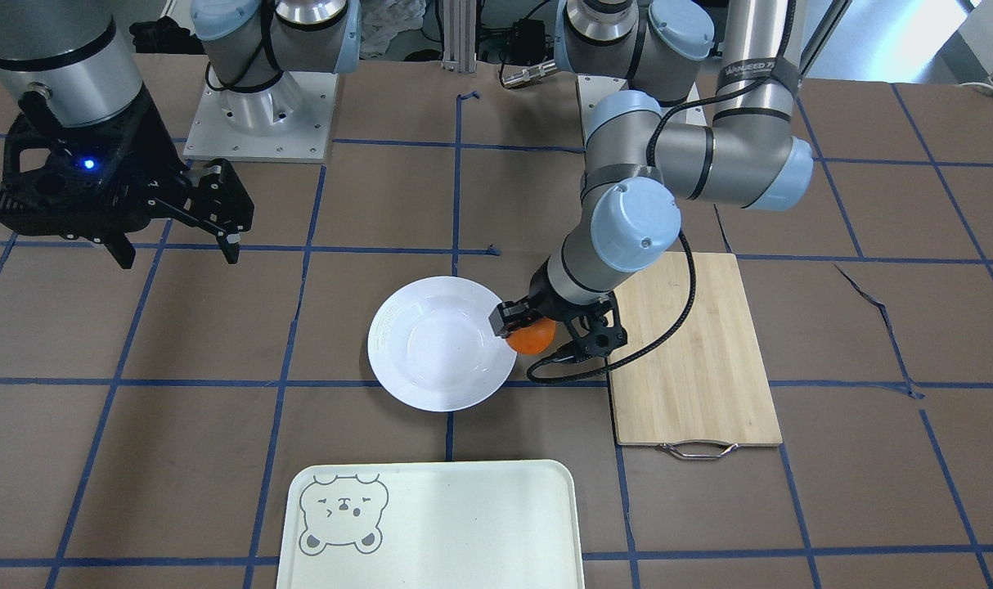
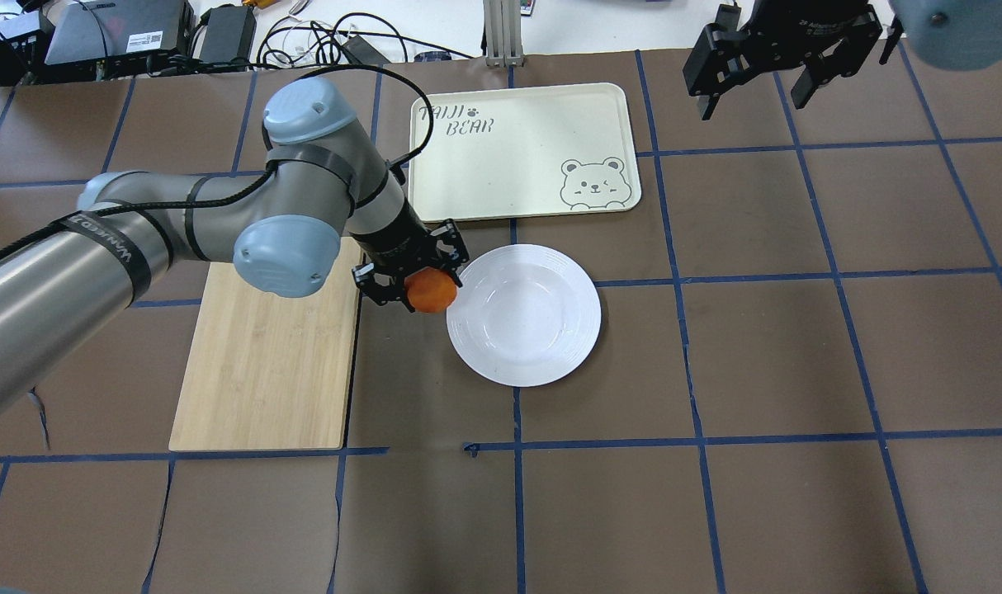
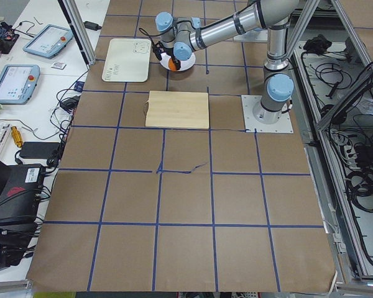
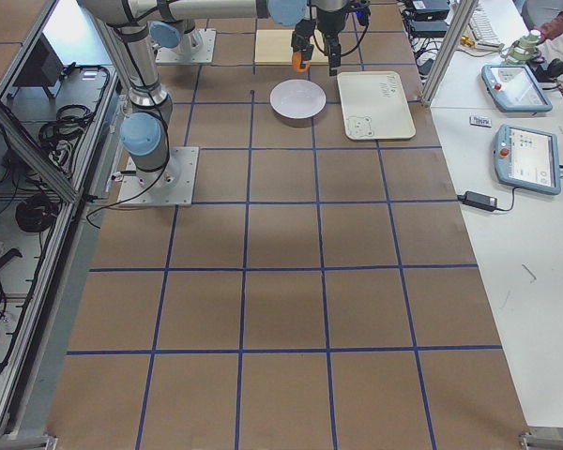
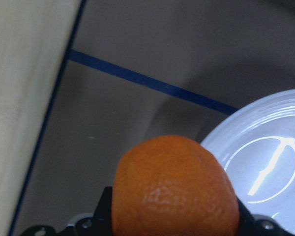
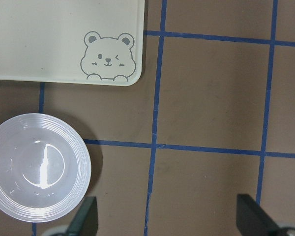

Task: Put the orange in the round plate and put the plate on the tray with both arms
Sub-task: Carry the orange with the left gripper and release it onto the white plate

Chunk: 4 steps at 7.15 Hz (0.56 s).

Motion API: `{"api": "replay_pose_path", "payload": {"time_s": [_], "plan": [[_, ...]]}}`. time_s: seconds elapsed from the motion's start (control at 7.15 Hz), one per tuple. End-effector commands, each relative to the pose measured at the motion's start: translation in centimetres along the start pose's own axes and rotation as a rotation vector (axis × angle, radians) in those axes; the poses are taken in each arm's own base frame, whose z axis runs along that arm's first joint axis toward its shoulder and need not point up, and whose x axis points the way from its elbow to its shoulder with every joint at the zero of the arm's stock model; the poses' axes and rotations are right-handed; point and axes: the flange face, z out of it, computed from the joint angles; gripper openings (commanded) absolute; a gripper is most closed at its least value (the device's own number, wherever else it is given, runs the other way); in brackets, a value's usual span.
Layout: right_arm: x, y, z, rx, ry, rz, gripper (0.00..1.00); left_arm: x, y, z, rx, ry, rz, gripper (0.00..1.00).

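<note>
Left gripper [image 2: 420, 285] pinching orange [image 2: 432, 291] beside rim of level round plate [image 2: 544, 371], tray [image 2: 509, 153] beyond, long axis across table [image 2: 798, 346], bear corner [image 2: 600, 183] toward plate, right gripper [image 2: 757, 87] aloft, jaws spread

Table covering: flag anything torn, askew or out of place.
A strip of blue tape has come loose and twisted beside the bamboo board, on the side away from the round plate. Nothing else stands out: plate and tray lie flat and empty, and the orange is held in the left gripper by the plate's rim.
</note>
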Motion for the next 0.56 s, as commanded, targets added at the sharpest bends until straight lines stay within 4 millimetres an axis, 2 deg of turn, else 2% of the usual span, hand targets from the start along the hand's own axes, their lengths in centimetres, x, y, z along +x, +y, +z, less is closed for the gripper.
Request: {"api": "replay_pose_path", "payload": {"time_s": [0.0,0.14,0.28,0.42], "plan": [[0.0,0.0,0.0,0.0,0.0,-0.001,1.0,4.5,2.0,4.2,-0.013,0.1,-0.047,0.13],[0.0,0.0,0.0,-0.001,0.001,-0.001,1.0,4.8,2.4,5.7,-0.029,0.072,-0.041,0.14],[0.0,0.0,0.0,-0.001,0.001,-0.001,1.0,4.5,2.6,6.6,-0.046,0.057,-0.027,0.38],[0.0,0.1,-0.1,0.001,0.002,-0.001,1.0,4.0,2.7,7.2,-0.048,0.027,-0.01,0.96]]}}
